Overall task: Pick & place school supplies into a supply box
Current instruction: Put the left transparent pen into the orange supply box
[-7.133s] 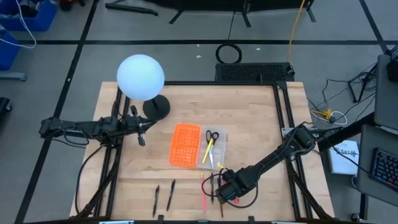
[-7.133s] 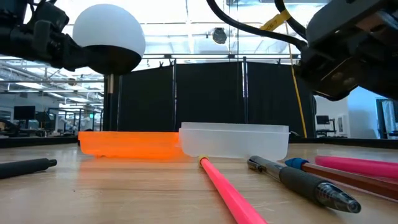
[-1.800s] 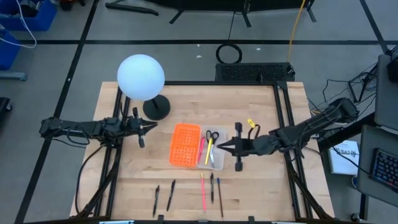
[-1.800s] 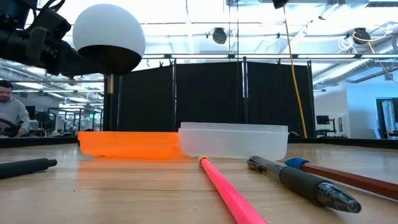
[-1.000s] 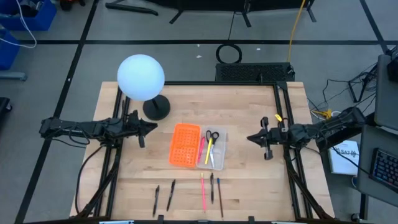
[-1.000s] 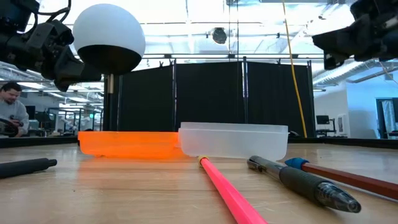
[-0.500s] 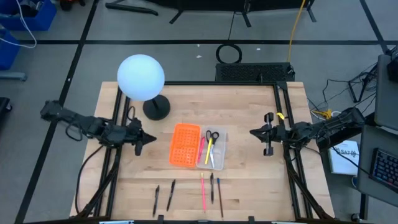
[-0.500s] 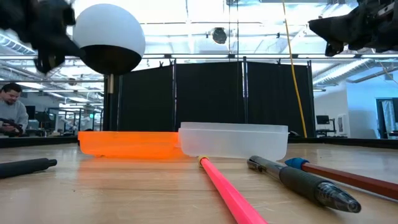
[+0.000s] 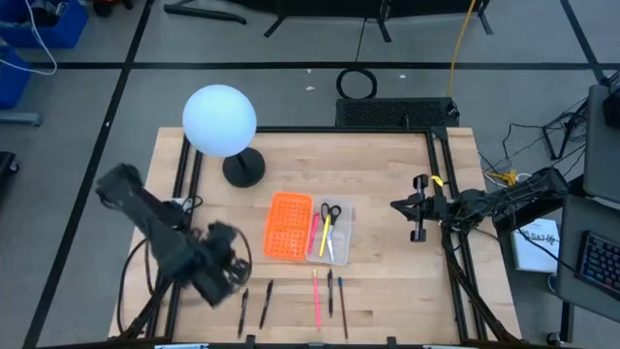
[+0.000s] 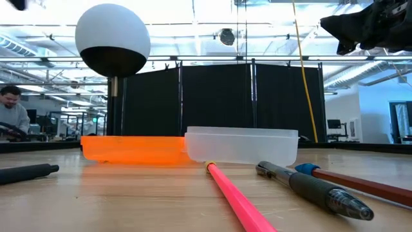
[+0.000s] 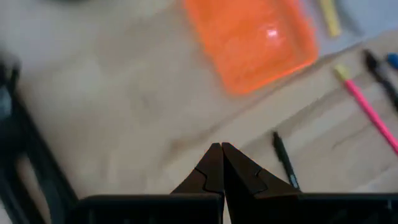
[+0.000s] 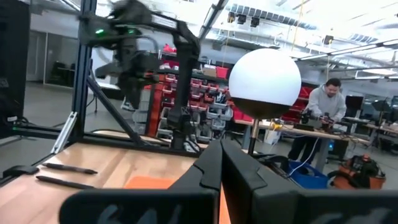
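Globe lamp [image 9: 220, 120]: white sphere on a dark round base [image 9: 243, 169], standing at the table's far left corner.
Table [image 9: 387, 184]: light wood planks in a black frame.
Floor: grey, with a coiled black cable [image 9: 356, 82] and a yellow cord [image 9: 463, 39] beyond the table.
Person [image 12: 320, 118]: in the room behind — apparently at a bench.

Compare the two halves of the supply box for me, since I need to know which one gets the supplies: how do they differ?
The orange half is bright, opaque and patterned with a grid of holes; the clear half is translucent and plain. The orange half holds nothing visible, while the clear half already holds scissors, a yellow pencil and a pink one. Both are same-sized rectangular trays lying side by side.
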Robot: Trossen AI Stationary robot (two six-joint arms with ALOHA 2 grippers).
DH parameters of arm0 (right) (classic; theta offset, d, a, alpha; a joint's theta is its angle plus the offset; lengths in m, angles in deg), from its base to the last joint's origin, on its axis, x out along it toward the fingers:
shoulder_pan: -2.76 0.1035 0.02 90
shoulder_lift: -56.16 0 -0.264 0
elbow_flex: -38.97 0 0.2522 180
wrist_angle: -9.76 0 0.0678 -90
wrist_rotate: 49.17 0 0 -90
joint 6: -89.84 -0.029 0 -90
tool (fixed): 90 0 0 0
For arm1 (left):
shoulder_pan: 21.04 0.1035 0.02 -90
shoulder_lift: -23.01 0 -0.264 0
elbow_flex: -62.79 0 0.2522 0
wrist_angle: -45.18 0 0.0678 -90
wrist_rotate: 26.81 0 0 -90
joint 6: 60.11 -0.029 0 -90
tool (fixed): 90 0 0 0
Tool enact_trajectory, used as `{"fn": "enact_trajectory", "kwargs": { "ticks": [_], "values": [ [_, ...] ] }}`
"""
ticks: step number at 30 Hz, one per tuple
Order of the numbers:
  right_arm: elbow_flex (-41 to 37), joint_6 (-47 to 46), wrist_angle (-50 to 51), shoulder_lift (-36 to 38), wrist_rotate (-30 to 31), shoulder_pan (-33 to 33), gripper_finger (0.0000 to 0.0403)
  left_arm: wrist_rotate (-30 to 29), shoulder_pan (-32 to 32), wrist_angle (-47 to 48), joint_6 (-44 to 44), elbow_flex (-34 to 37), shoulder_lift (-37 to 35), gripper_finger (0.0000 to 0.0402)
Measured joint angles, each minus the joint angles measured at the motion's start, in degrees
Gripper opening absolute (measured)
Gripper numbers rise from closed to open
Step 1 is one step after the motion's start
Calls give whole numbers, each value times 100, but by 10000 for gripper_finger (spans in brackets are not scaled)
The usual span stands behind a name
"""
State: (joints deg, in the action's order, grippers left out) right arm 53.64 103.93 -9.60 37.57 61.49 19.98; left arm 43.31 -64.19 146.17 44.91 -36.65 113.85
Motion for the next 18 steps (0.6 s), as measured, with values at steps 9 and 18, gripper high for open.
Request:
{"fn": "enact_trajectory", "kwargs": {
  "ticks": [9,18],
  "values": [
    [-2,-289,379,-2,-421,6,0,444,-462,-1105,870,-208,1405,3],
    [-4,-331,513,-2,-738,11,0,1038,-585,-2218,1320,-208,2038,88]
  ]
}}
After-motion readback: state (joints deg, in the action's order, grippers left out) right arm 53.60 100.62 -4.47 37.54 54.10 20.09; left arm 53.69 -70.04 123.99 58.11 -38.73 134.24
